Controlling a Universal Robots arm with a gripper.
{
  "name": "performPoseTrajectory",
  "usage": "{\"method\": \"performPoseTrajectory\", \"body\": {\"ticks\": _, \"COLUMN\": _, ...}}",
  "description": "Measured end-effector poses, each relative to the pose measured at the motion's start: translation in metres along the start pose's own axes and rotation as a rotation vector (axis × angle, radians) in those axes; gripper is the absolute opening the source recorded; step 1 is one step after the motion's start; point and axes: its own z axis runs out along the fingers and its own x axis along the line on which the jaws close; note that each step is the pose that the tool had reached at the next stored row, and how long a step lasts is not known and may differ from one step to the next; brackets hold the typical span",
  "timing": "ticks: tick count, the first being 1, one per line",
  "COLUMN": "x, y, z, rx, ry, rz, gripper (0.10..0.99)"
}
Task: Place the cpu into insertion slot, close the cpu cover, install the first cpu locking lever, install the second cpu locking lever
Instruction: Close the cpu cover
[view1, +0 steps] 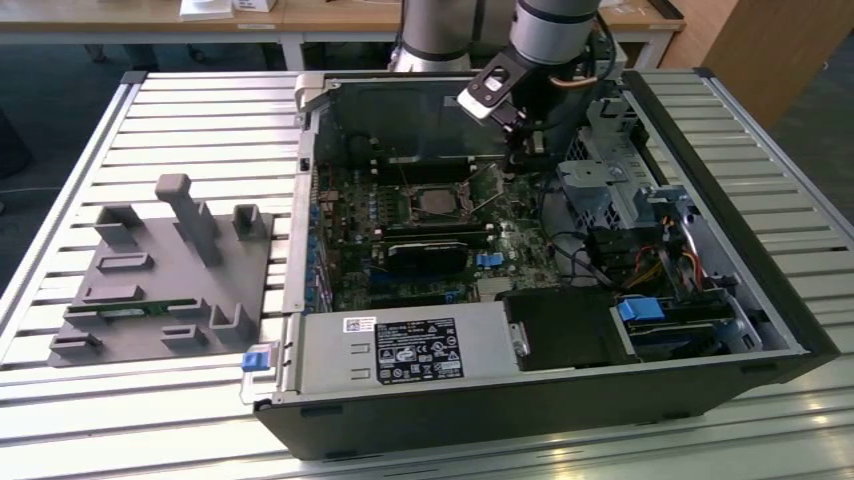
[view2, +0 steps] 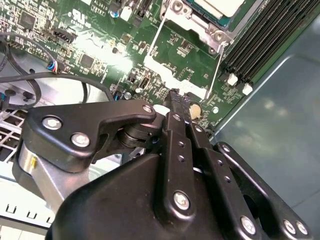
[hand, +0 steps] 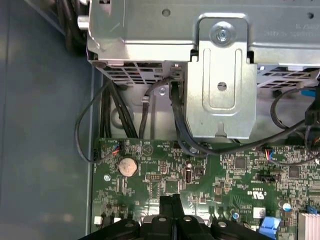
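Directly above the insertion slot (view1: 438, 205) open room is found, since the computer case (view1: 534, 400) is laid with its side panel off. Two thin wire locking levers (view2: 157, 40) are seen sticking out from the slot's sides, and a low approach there is crossed by them. To the exterior view's right of the slot, the space is taken up by the gripper (view1: 523, 163), its fingers pressed together, and beyond it by a metal drive cage (view1: 597, 185) and loose cables (view1: 587, 250). On the slot's near side in the exterior view a black module (view1: 427, 250) is stood on the board. The far side is closed off by long memory slots (view2: 265, 40) and the case's rear wall (view1: 400, 115).
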Motion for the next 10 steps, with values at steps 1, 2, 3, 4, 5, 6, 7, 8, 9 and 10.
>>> {"method": "performPoseTrajectory", "body": {"ticks": 1, "x": 0.0003, "y": 0.0008, "z": 0.0002, "rx": 0.001, "ry": 0.0000, "rz": 0.000, "gripper": 0.106}}
{"method": "performPoseTrajectory", "body": {"ticks": 2, "x": 0.0006, "y": 0.0017, "z": 0.0005, "rx": 0.002, "ry": 0.0000, "rz": 0.000, "gripper": 0.106}}
{"method": "performPoseTrajectory", "body": {"ticks": 3, "x": 0.0009, "y": 0.0027, "z": 0.0008, "rx": 0.003, "ry": -0.0001, "rz": 0.000, "gripper": 0.106}}
{"method": "performPoseTrajectory", "body": {"ticks": 4, "x": 0.0011, "y": 0.0037, "z": 0.0012, "rx": 0.004, "ry": -0.0002, "rz": 0.000, "gripper": 0.106}}
{"method": "performPoseTrajectory", "body": {"ticks": 5, "x": 0.0013, "y": 0.0049, "z": 0.0015, "rx": 0.005, "ry": -0.0002, "rz": 0.000, "gripper": 0.106}}
{"method": "performPoseTrajectory", "body": {"ticks": 6, "x": 0.0014, "y": 0.0060, "z": 0.0021, "rx": 0.006, "ry": -0.0001, "rz": 0.000, "gripper": 0.106}}
{"method": "performPoseTrajectory", "body": {"ticks": 7, "x": 0.0014, "y": 0.0067, "z": 0.0029, "rx": 0.007, "ry": -0.0001, "rz": 0.000, "gripper": 0.106}}
{"method": "performPoseTrajectory", "body": {"ticks": 8, "x": 0.0014, "y": 0.0072, "z": 0.0038, "rx": 0.009, "ry": -0.0001, "rz": 0.000, "gripper": 0.106}}
{"method": "performPoseTrajectory", "body": {"ticks": 9, "x": 0.0014, "y": 0.0077, "z": 0.0048, "rx": 0.010, "ry": 0.0000, "rz": 0.001, "gripper": 0.106}}
{"method": "performPoseTrajectory", "body": {"ticks": 10, "x": 0.0014, "y": 0.0082, "z": 0.0058, "rx": 0.011, "ry": 0.0000, "rz": 0.001, "gripper": 0.106}}
